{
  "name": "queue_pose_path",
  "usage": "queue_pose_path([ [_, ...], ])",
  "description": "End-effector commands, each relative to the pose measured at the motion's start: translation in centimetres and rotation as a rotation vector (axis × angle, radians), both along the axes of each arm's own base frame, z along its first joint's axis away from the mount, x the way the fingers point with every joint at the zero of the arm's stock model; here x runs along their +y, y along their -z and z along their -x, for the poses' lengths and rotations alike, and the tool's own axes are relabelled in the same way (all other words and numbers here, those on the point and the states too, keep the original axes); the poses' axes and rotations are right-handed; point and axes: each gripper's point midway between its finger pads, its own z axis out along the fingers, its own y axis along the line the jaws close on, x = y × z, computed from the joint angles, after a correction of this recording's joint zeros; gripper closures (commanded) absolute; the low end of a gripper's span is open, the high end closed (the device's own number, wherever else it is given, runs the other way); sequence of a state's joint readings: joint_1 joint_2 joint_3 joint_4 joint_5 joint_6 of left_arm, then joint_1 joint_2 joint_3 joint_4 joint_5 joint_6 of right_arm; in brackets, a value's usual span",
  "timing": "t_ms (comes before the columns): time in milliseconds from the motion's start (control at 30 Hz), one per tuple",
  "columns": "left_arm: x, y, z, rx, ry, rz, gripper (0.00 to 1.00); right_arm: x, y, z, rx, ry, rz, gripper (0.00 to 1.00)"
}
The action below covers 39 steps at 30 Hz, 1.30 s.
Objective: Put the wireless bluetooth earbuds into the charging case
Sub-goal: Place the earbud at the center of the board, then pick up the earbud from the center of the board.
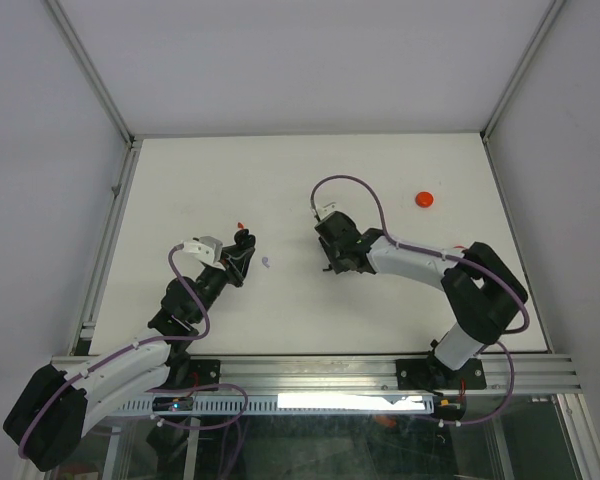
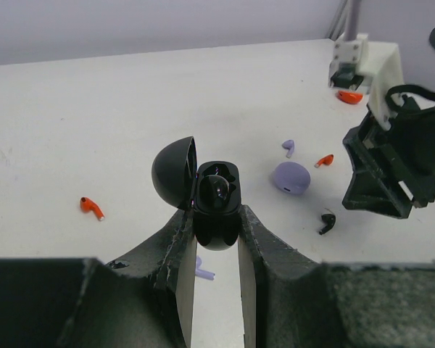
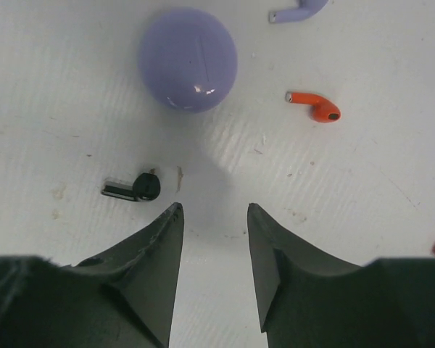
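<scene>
Here the earbuds are tiny comma-shaped pieces with short stems, scattered on the white table (image 2: 94, 109): a black earbud (image 3: 134, 188) just ahead of the right jaws, an orange earbud (image 3: 315, 106), a lavender earbud (image 2: 288, 148) and another orange one (image 2: 91, 207) farther left. No writing is legible anywhere. The left gripper (image 2: 216, 254) clamps a glossy black charging case (image 2: 216, 210), lid open; its contents cannot be made out. A closed lavender case (image 3: 188, 58) sits nearby. The right gripper (image 3: 214, 217) hangs with jaws apart, holding nothing.
</scene>
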<state>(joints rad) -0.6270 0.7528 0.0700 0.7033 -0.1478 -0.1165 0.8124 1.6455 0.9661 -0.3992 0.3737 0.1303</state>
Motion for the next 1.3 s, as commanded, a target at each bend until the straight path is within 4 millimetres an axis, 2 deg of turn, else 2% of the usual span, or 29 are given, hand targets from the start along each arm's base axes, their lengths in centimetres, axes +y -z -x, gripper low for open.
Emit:
queue_pose_path([
  [0,-0.2,-1.4,0.1,-0.056,0.017,0.015,0.99,2.0,-4.5,-0.7,-0.083,0.070,-0.201,0.56],
  [100,-0.4,-1.3,0.1,-0.055,0.030,0.012,0.99,2.7,-4.8,-0.5,-0.075,0.119,-0.279,0.56],
  [367,-0.8,-1.3,0.3,-0.059,0.051,0.006,0.98,3.4,-2.7,-0.4,-0.016,0.266,-0.341,0.56],
  [600,-1.1,-1.0,0.3,-0.053,0.068,-0.004,0.98,4.2,-1.6,-0.6,0.012,0.311,-0.373,0.57],
  [800,-1.2,-1.2,0.4,-0.057,0.077,0.002,0.98,4.3,-0.2,-0.6,0.030,0.323,-0.358,0.62],
  [1267,-1.4,-1.1,0.4,-0.052,0.087,-0.006,0.98,5.0,0.8,-0.3,0.074,0.293,-0.341,0.71],
])
